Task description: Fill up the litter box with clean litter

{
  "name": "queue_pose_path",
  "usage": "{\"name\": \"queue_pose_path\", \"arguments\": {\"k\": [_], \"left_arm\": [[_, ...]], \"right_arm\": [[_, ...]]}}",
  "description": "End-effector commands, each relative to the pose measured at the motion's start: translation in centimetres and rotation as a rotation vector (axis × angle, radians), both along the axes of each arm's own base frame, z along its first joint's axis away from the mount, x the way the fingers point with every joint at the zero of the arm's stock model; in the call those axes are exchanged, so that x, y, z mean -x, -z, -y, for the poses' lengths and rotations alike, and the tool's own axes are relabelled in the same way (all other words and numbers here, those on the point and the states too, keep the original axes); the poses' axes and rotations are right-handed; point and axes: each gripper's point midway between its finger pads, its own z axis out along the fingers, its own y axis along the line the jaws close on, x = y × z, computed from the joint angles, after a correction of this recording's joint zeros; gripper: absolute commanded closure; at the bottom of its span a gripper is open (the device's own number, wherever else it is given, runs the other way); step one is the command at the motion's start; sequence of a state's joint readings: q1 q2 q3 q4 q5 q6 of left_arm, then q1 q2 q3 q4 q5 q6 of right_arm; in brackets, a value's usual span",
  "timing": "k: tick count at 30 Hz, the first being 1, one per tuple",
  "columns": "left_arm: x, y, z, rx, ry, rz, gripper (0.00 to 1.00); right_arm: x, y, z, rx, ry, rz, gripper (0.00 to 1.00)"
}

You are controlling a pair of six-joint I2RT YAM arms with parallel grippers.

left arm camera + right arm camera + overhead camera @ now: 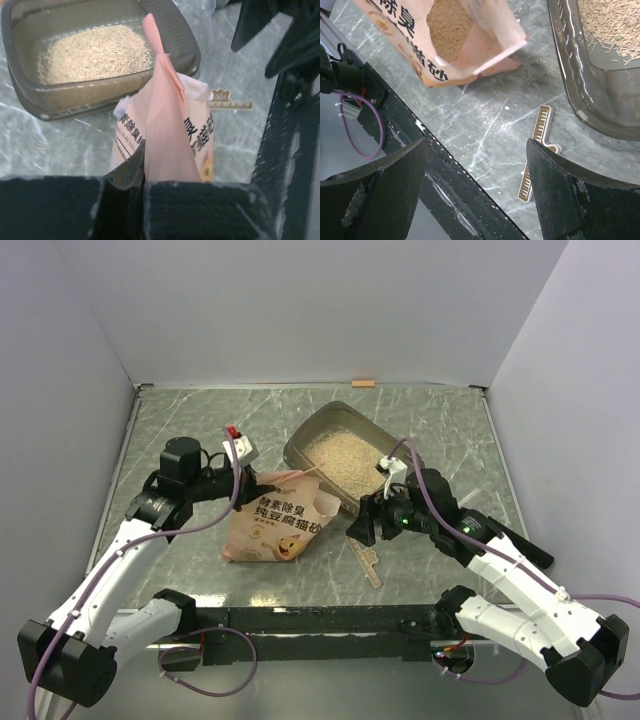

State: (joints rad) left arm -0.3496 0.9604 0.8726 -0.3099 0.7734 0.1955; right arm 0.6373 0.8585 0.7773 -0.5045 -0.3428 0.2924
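— What's the biggest thing on the table (180,430)?
— The litter box (300,458). In the top view it lies askew at about one o'clock from the table's middle. Pale clean litter (340,455) covers part of its floor.
— And the bag?
— The pale peach-pink bag (275,525) sits at eight o'clock from the box, just beside it, with its mouth open. The right wrist view shows more granules inside.
— The pincers?
— The left gripper (248,480) is pinched tight on the bag's top edge, at the bag's eleven o'clock. The right gripper (365,525) hangs at five o'clock from the box, jaws spread wide with nothing between them.
— Anything smaller?
— A tan strip (368,562) lies flat on the table, at six o'clock from the right gripper.
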Motion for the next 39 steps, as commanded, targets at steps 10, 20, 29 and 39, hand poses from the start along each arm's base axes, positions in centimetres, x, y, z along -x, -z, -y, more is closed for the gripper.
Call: {"name": "queue_pose_path", "arguments": {"k": [10, 20, 29, 39], "left_arm": [[5.7, -3.6, 1.4, 0.245, 0.096, -0.004, 0.99], [8.2, -1.3, 0.0, 0.195, 0.098, 0.032, 0.99], [8.6, -1.7, -0.7, 0.235, 0.037, 0.06, 0.99], [8.6, -2.0, -0.9, 0.24, 0.021, 0.072, 0.99]], "right_arm": [[-1.7, -3.7, -0.5, -0.026, -0.112, 0.338, 0.12], [-1.8, -3.9, -2.9, 0.037, -0.499, 0.792, 0.09], [-2.7, -3.3, -4.4, 0.044, -0.779, 0.837, 0.09], [-2.9, -4.7, -5.1, -0.098, -0.862, 0.828, 0.1]]}}
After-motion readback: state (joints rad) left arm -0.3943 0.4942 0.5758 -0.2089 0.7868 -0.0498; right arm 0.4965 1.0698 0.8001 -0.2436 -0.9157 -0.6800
